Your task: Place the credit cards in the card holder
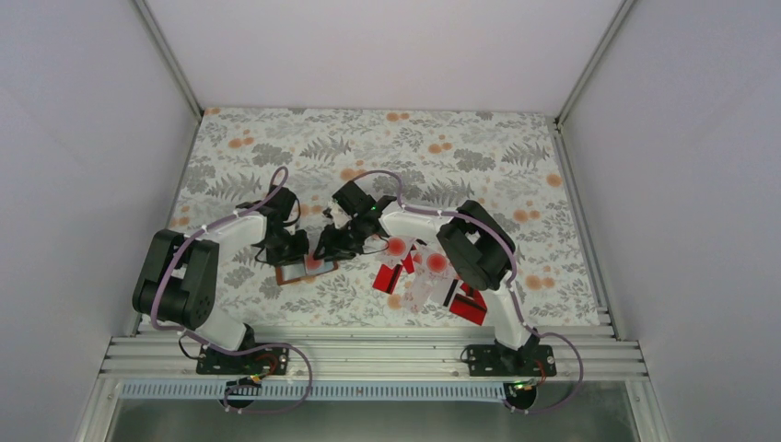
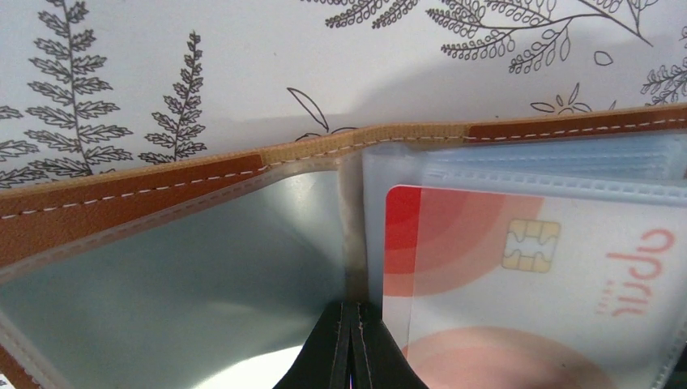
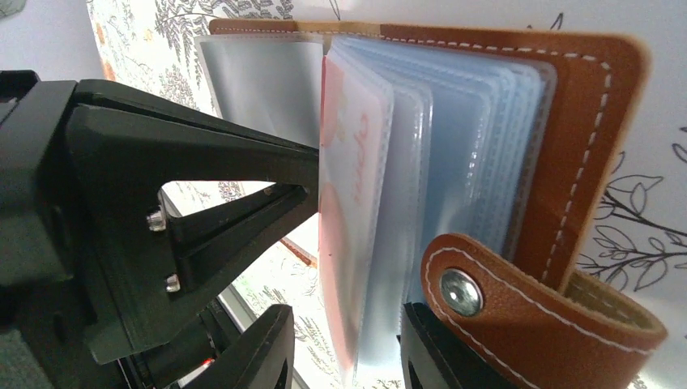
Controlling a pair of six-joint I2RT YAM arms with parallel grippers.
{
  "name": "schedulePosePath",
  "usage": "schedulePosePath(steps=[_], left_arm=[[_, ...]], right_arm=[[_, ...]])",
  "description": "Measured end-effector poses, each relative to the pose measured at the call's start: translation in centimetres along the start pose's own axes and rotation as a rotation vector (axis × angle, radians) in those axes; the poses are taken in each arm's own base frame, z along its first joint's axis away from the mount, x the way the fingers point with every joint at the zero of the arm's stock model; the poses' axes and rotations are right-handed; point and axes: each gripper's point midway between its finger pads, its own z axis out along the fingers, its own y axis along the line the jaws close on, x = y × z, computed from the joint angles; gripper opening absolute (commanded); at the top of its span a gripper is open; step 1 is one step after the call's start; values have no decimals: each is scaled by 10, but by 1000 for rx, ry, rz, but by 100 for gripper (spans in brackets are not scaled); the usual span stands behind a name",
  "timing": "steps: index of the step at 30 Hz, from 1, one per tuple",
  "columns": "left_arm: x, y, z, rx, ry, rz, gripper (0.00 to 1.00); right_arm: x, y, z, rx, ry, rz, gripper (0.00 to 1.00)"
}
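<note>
The brown card holder [image 1: 287,275] lies open on the table between my two grippers. A white card with red blotches [image 2: 526,267] sits in a clear pocket on its right side and also shows in the right wrist view [image 3: 356,162]. My left gripper [image 2: 350,344] is shut, with its tips pressed on the holder's inner fold. In the top view it [image 1: 293,247] is over the holder's far edge. My right gripper [image 3: 348,356] is open, and its jaws straddle the free edge of the carded pocket. Loose credit cards [image 1: 419,267], red and white, lie to the right.
The holder's brown cover [image 3: 583,146] and its snap strap [image 3: 462,292] are next to my right finger. The left gripper's black finger [image 3: 202,154] touches the pockets from the left. Red cards [image 1: 470,304] lie beside the right arm's base. The table has a fern-patterned cloth [image 1: 479,157].
</note>
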Motion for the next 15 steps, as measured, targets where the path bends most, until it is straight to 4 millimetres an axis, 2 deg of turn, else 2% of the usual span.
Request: schedulePosePath(steps=[7, 15], left_arm=[[0, -1, -1, 3, -2, 0, 2], [-1, -1, -2, 4, -2, 0, 2]], right_arm=[[-2, 4, -1, -8, 1, -3, 32], [-10, 18, -4, -4, -15, -28, 29]])
